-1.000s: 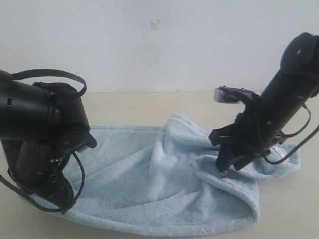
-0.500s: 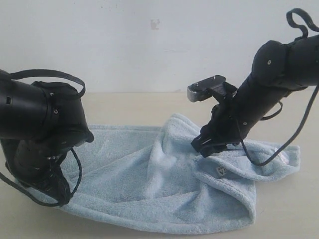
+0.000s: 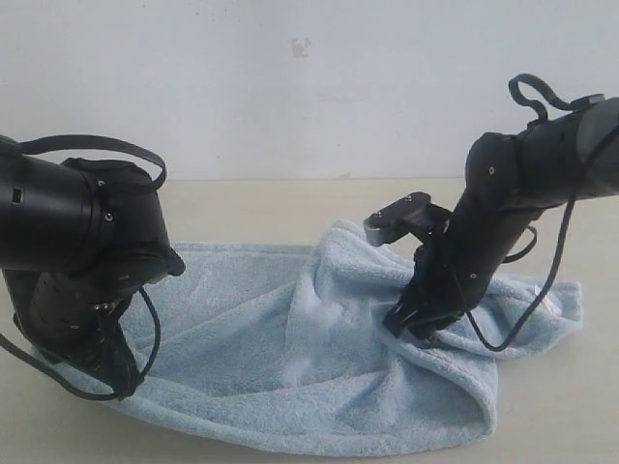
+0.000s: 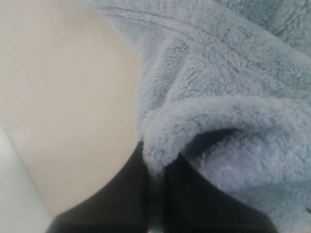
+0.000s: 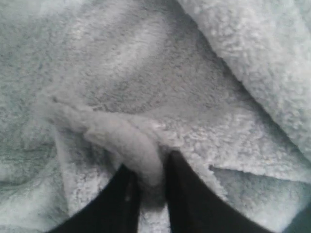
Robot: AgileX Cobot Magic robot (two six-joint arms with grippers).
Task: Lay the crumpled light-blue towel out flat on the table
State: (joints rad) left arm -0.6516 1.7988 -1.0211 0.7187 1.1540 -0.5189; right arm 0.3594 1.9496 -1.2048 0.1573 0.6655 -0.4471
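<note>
A plain white wall [image 3: 193,87] is seen at the back. A small grey mark [image 3: 302,44] is seen high on it. The wall is met by a beige table [image 3: 251,208]. Everything is lit softly and evenly.

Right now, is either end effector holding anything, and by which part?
Both hold the pale-blue terry-cloth towel: the left end effector pinches a rolled edge, the right end effector a bunched-up fold of its surface.

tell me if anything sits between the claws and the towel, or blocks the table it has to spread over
Nothing visible does. The left claw pinches the towel at its edge, the right claw pinches a raised fold of it, and the table around it shows no other object.
</note>
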